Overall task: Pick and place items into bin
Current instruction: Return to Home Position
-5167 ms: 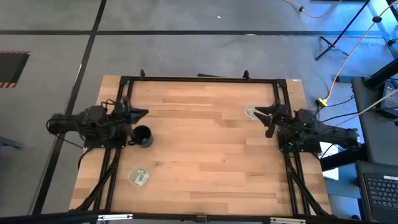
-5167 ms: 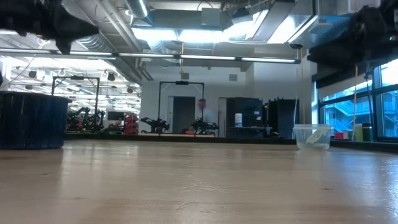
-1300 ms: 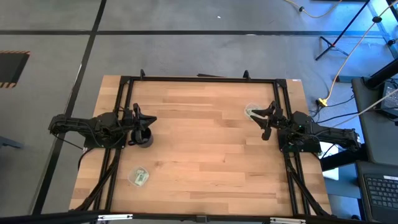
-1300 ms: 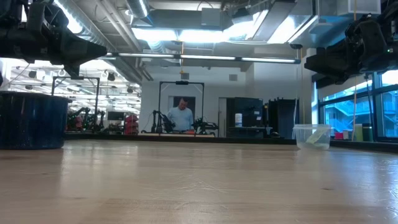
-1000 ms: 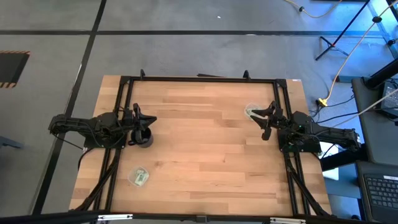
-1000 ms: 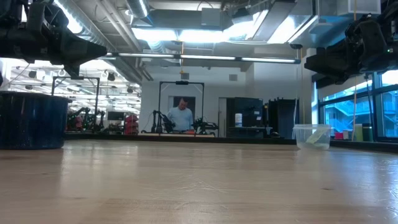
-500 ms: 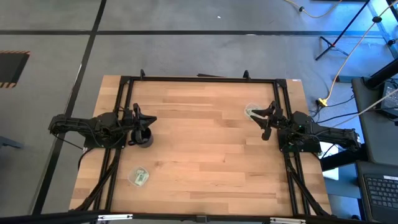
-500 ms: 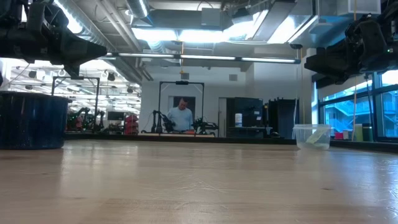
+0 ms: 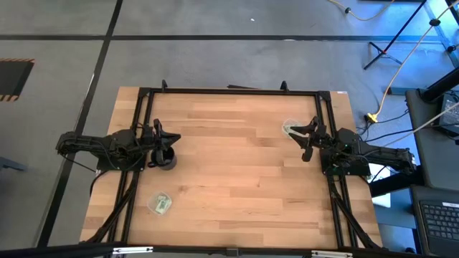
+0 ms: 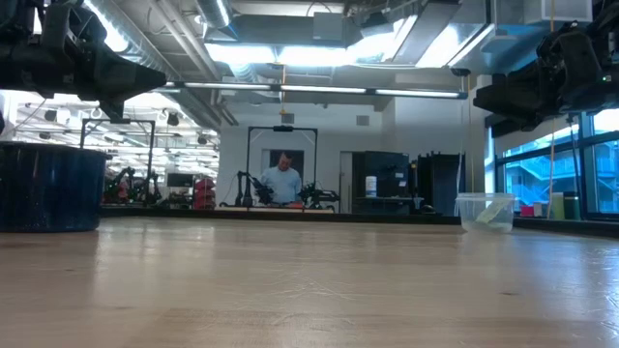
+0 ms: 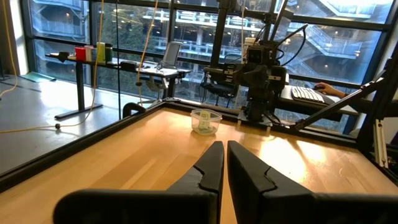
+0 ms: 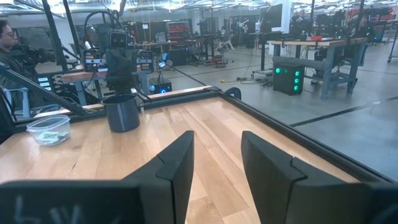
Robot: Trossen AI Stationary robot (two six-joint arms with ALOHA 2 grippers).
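Pale green packets lie in two clear tubs: one tub (image 9: 159,203) stands near the table's near left, the other (image 9: 290,129) at the far right, also seen in the low view (image 10: 486,213) and the left wrist view (image 11: 206,121). A black cup (image 9: 165,159) stands upright on the left. My left gripper (image 9: 171,137) hovers shut just beyond the cup, its fingers (image 11: 225,163) pointing across the table. My right gripper (image 9: 298,142) hovers open beside the far-right tub and holds nothing (image 12: 216,155).
A black frame (image 9: 229,91) runs along the table's far, left and right sides. Bare wood (image 9: 237,179) lies between the two arms. Beyond the table a person (image 10: 283,181) stands in the room, and another person (image 12: 7,37) is at the side.
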